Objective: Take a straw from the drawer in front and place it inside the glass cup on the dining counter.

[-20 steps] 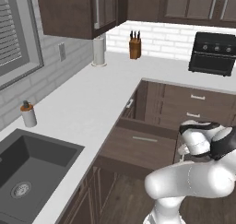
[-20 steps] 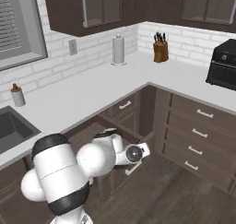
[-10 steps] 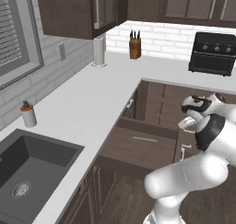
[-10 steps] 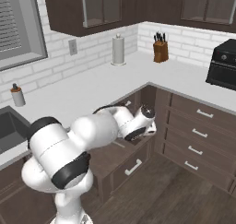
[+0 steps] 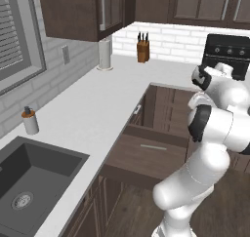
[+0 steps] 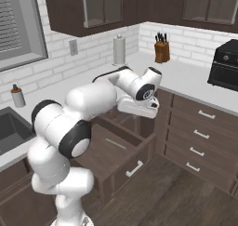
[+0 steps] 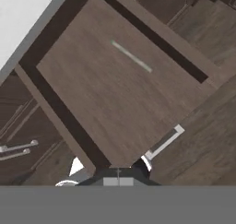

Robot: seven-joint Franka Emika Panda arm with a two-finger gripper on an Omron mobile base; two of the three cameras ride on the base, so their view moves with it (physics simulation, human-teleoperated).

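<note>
My fingers are pressed together, holding nothing; the gripper (image 6: 139,109) hangs over the open drawer (image 7: 120,93); the straw (image 7: 132,56) lies flat on its floor, toward the far side; I judge it light, stiff, thin and prone to roll, so I'd pinch it mid-length, across its width.

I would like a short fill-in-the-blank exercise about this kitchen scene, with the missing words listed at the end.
1. The drawer under the white worktop is pulled ____.
2. The thin pale straw lies inside the ____.
3. The straw lies in the drawer while the gripper's fingers are ____ and hold nothing.
4. The knife block stands on the worktop against the ____ wall.

Missing words: open; drawer; shut; brick
</note>
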